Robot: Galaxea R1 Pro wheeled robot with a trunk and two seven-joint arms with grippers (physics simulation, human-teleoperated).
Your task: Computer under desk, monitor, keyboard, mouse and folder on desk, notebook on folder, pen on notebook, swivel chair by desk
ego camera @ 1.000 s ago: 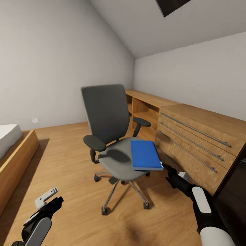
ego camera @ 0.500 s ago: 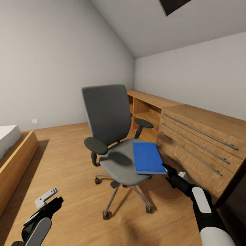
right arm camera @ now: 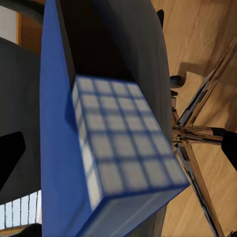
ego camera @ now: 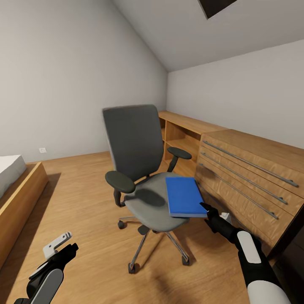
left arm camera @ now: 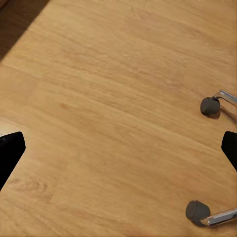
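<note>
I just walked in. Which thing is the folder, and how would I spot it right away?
Find the grey swivel chair in the middle of the wood floor, beside the long light-wood cabinet. On the cabinet side of its seat lies the folder, a flat rectangle overhanging the seat's edge, with the robot's right hand at its near corner. It is the one bright blue thing among grey, black and wood.

Grey sloped ceiling, wood plank floor (ego camera: 84,198), light wood cabinet (ego camera: 249,173), perhaps a skylight (ego camera: 215,6) overhead

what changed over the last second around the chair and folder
The swivel chair and the folder on its seat drifted slightly right in the head view, partly through camera motion. The right gripper stayed at the folder's near corner; the left gripper stayed low.
</note>
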